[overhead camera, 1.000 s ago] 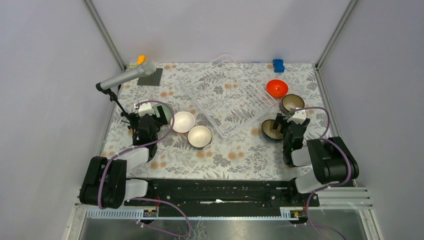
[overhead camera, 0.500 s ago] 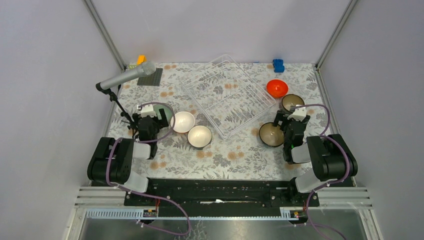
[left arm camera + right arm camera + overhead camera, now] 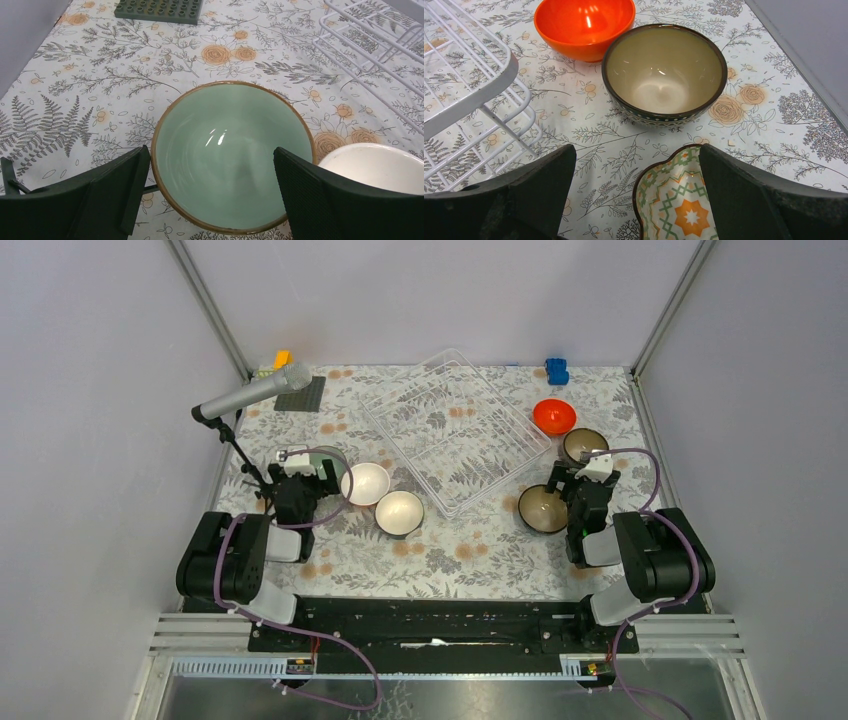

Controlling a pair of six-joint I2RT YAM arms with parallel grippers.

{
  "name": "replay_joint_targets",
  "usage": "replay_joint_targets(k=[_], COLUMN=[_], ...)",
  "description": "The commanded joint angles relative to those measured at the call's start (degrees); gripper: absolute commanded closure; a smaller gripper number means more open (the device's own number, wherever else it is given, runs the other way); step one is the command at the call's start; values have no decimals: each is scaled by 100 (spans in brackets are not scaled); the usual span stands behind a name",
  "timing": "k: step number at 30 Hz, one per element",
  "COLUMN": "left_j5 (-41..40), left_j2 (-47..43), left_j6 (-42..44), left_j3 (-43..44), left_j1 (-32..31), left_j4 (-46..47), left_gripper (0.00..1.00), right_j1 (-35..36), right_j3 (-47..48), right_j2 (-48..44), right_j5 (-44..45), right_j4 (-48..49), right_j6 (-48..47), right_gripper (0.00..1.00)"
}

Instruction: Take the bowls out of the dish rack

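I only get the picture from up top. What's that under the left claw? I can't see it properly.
Observer: A pale green bowl with a brown rim, standing on the cloth. The left gripper is open, with one finger showing on each side of it.
Operator: What about the one near the right arm?
Observer: That wavy-edged bowl is painted inside with an orange star and a green lattice.
Operator: Is the dark square in the far left corner a plate?
Observer: No, it has rows of studs, like a building-block base.
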Motion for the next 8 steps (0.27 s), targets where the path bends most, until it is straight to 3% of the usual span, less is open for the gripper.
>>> replay_joint_targets(k=[1,8], left_j5=[150,176], left_j2=[25,25], left_j6=[44,52], left_j3=[-27,-13], left_j1=[28,28], left_j4=[495,480], left_gripper=[1,1], right_j1=[-24,-23], right_j3=[86,82], right_j2=[48,48], right_j5=[73,71], right_j4=[127,127], right_j6=[-49,-49], right_gripper=[0,0])
